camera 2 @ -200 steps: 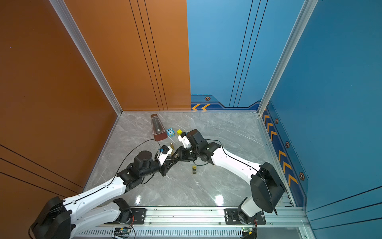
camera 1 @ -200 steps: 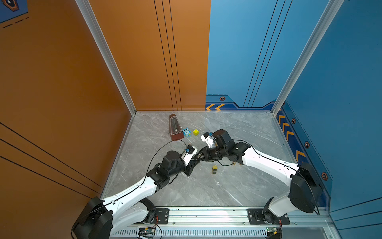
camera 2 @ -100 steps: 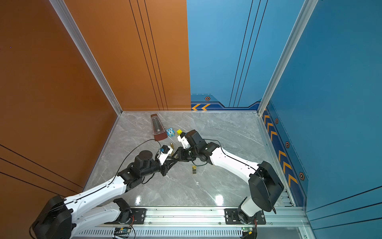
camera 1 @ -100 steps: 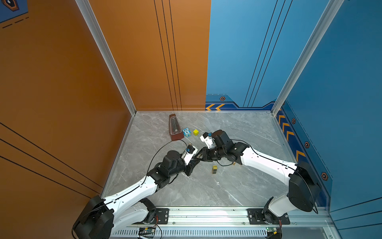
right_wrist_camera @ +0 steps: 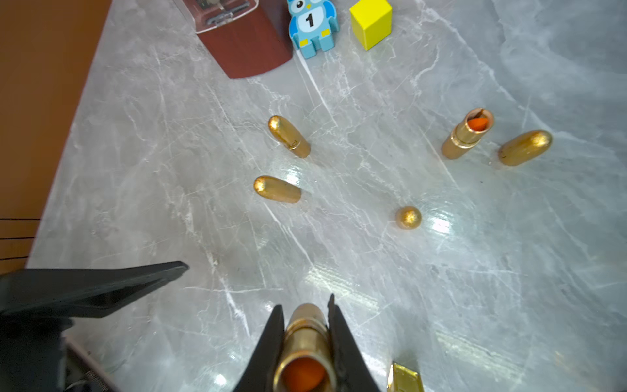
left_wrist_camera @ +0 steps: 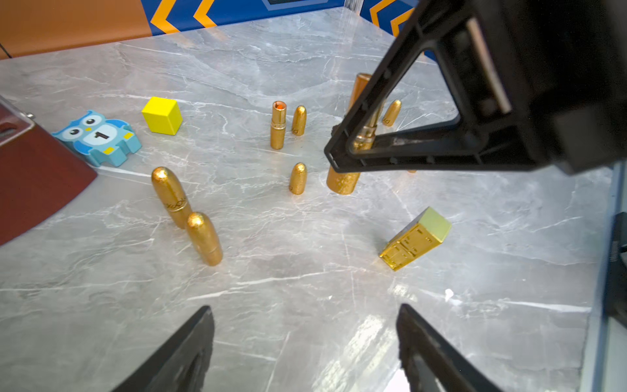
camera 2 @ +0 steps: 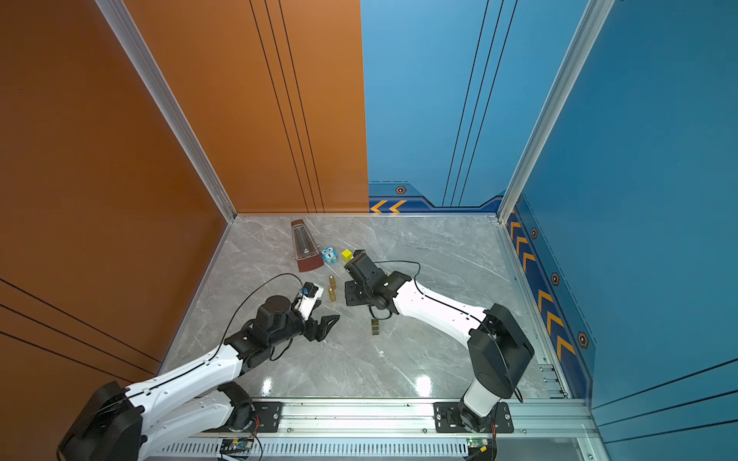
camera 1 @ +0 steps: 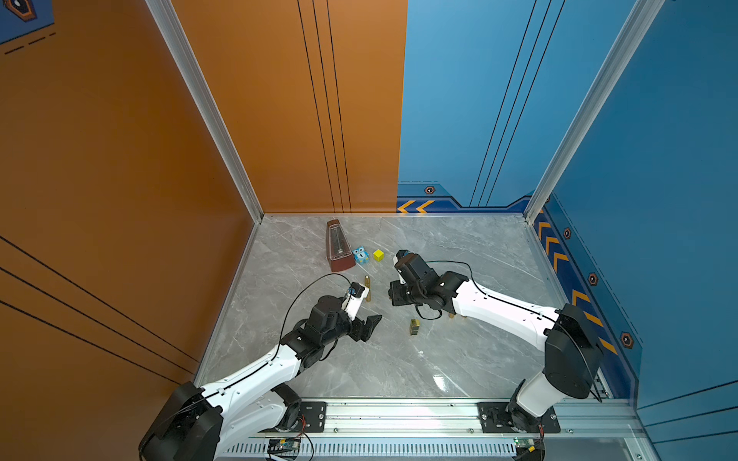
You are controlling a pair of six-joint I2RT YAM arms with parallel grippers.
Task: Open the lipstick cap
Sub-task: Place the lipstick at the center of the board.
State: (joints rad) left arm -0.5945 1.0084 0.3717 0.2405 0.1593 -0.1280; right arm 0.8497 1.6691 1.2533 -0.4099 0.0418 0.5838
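1. I read a black "1" on the white belly of the blue owl figure [right_wrist_camera: 310, 22]; in a top view the owl sits just below frame centre [camera 1: 360, 254].
2. Two orange chevron arrows [camera 1: 415, 206] point left on the blue back-wall strip, mid-frame.
3. More orange chevrons [camera 1: 560, 258] line the right wall's base, right of frame.
4. The engraved script on a gold lipstick [left_wrist_camera: 174, 203] is too fine for me to read.

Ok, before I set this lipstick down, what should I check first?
1. Cap off the lipstick: ok, orange stick shows in the open tube.
2. Right gripper shut on it: ok.
3. Left gripper open and empty: ok.
4. Lipstick's base touching the table: no.
5. Square gold case apart from it: ok.
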